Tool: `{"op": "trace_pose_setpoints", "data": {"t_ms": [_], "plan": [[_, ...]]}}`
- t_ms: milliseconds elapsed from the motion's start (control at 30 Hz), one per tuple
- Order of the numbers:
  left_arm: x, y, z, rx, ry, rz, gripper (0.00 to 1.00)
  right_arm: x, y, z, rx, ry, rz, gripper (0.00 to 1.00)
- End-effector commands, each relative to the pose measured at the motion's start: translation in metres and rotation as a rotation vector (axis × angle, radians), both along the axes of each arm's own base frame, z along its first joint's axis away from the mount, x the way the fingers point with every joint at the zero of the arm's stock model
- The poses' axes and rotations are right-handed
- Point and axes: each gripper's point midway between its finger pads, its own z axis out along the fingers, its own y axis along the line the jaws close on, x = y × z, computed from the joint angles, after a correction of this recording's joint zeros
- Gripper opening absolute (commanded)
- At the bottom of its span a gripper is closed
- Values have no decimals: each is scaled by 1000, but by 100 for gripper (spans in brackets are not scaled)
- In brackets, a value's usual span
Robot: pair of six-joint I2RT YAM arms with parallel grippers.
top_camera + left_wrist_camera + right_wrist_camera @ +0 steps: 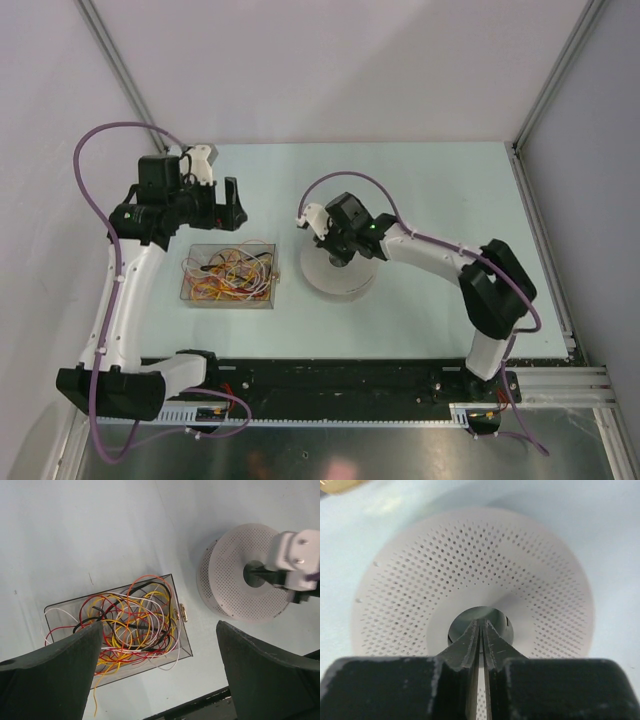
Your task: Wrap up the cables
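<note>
Basically, pale table [420, 180], clear box [181, 635] left of centre, white perforated spool [470, 565] just beside it, cables [132, 620] tangled inside box, left gripper [159, 623] spread wide above box, right gripper [481, 630] nearly closed, tips in spool's hub hole

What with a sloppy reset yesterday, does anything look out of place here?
Only the cables: they lie in a tangled heap in the clear box, with a yellow strand and white loops hanging out over its walls. Nothing else stands out.
</note>
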Motion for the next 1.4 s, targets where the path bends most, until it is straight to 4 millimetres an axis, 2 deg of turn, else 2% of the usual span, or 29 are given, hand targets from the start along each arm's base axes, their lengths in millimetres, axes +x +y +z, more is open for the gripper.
{"op": "trace_pose_setpoints", "data": {"t_ms": [0,200,267,333,433,533,667,800,933,1067,1167,1233,1300,1367], "plan": [[-1,6,8,61,-71,-37,99,4,14,75,141,-155,-5,12],[-3,28,-21,224,-42,-95,99,11,3,139,260,-265,-52,39],[-3,37,-32,281,-27,-126,99,18,-6,157,303,-276,-73,58],[-3,45,-43,328,-6,-149,98,31,-20,166,330,-274,-111,80],[-3,50,-63,359,44,-193,94,44,-42,179,365,-256,-147,96],[-8,46,-90,340,124,-254,89,50,-58,201,423,-273,-160,99],[-18,36,-125,284,230,-325,82,50,-62,224,462,-324,-151,99],[-17,37,-149,238,299,-334,73,38,-49,241,478,-380,-76,99],[-7,36,-164,208,325,-317,61,21,-26,246,542,-336,-29,99],[2,38,-176,207,340,-304,49,9,-4,245,594,-285,-5,100],[4,34,-180,184,346,-315,33,7,6,247,627,-268,2,99],[5,31,-180,169,346,-319,18,8,11,250,649,-266,7,99],[6,31,-173,171,324,-313,6,8,15,254,669,-271,19,99],[8,29,-154,169,258,-313,2,5,21,259,692,-277,50,99]]}}
